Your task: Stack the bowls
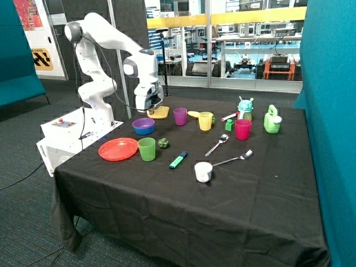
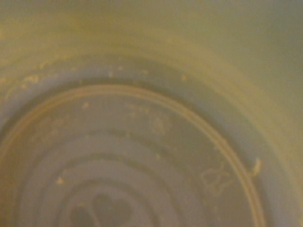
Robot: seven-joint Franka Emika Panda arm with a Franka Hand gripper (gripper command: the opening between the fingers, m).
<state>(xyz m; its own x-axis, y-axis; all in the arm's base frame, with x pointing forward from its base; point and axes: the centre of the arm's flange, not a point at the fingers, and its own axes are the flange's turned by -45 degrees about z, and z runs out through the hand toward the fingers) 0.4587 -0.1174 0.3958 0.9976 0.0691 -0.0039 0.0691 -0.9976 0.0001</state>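
My gripper (image 1: 151, 109) hangs over the table's back corner near the robot base, shut on the rim of the yellow bowl (image 1: 161, 113). That bowl sits tilted just above the black cloth. In the wrist view the yellow bowl (image 2: 142, 156) fills the whole picture at very close range, showing moulded rings, and no fingers show there. Just in front of the gripper stands a bowl (image 1: 143, 125) that is blue outside and purple inside; it looks like the purple bowl nested in the blue one.
A red-orange plate (image 1: 118, 149) and a green cup (image 1: 147, 149) stand in front of the nested bowls. Purple (image 1: 180, 116), yellow (image 1: 206, 120) and pink (image 1: 242, 129) cups, a spoon, a fork, a green marker (image 1: 178, 160) and a tipped white cup (image 1: 203, 171) lie further along.
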